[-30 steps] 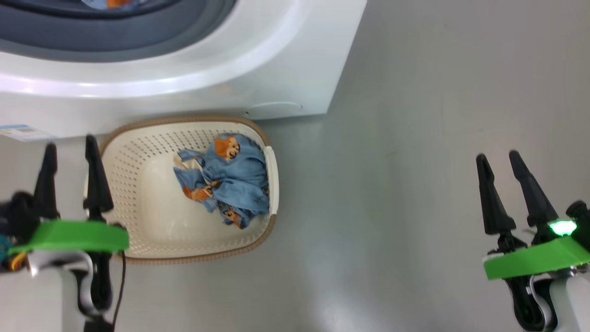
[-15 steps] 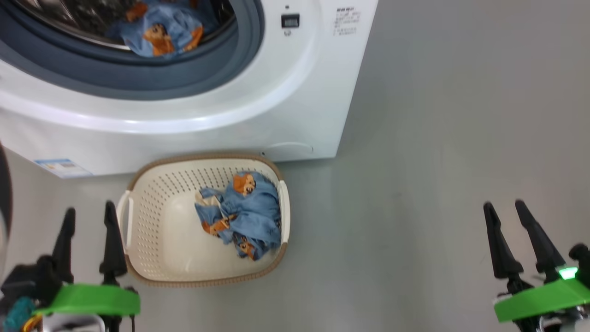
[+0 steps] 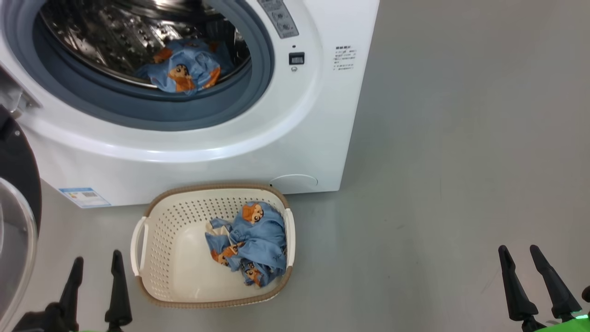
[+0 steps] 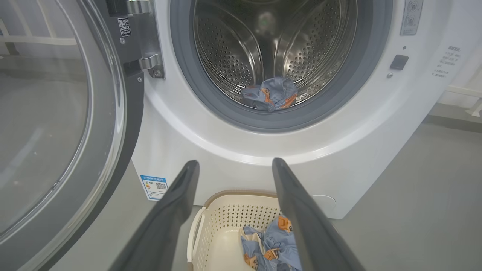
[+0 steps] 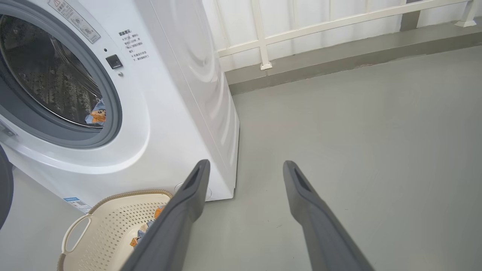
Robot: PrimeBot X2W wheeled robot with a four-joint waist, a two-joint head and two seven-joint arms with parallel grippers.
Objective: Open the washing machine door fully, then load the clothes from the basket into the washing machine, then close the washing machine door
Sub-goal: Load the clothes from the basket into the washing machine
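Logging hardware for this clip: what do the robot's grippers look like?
The left gripper and right gripper each have two long black fingers, bulged at the base, tapering to a point. In the right wrist view the fingers look dark grey with a recessed slot near the tip. A bright green bracket with a small lit light sits under the right gripper.

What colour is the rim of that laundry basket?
Brown, woven-looking; the basket itself is cream. Best in the head view.

Smooth grey floor (image 5: 357, 150); white railing (image 5: 260, 37) along raised grey kerb (image 5: 339, 64).
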